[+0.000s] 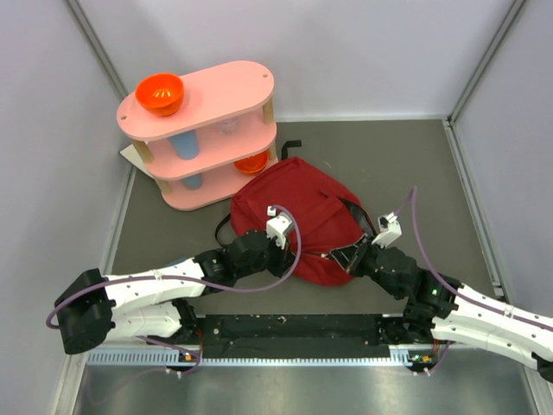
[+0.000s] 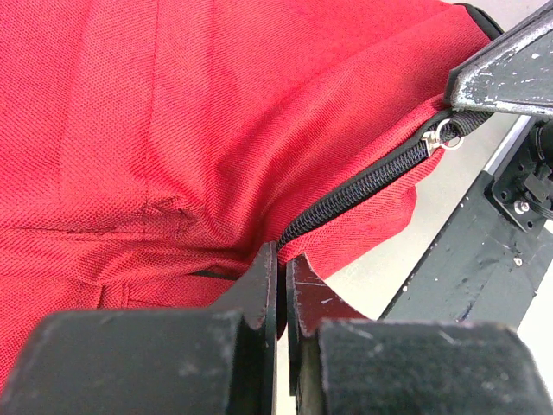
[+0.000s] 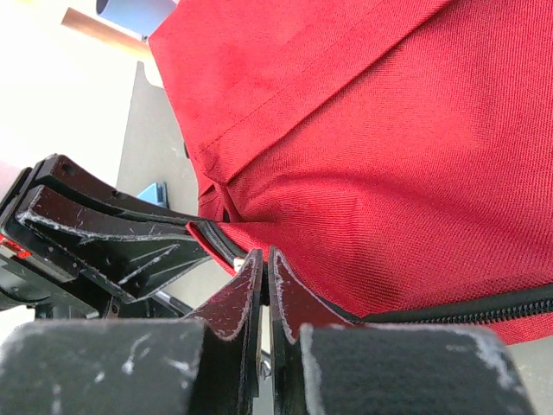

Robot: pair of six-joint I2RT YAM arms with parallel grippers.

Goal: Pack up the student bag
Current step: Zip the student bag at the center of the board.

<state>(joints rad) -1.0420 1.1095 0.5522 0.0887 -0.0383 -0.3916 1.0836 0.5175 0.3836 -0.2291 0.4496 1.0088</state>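
Note:
The student bag (image 1: 298, 216) is a dark red backpack lying flat in the middle of the table. Its black zip (image 2: 363, 192) runs along the near edge. My left gripper (image 1: 309, 258) is shut on the bag's edge where the zip ends (image 2: 282, 259). My right gripper (image 1: 348, 256) is shut on the bag's edge beside the zip pull (image 2: 447, 134), just right of the left one; in the right wrist view its jaws (image 3: 263, 259) are closed at the zip seam (image 3: 484, 309). The two grippers sit close together, tips facing each other. The bag's inside is hidden.
A pink three-tier shelf (image 1: 216, 95) stands at the back left with an orange bowl (image 1: 160, 92) on top and blue cups (image 1: 183, 144) inside. A black strap (image 1: 289, 147) trails behind the bag. A black rail (image 1: 294, 327) runs along the near edge.

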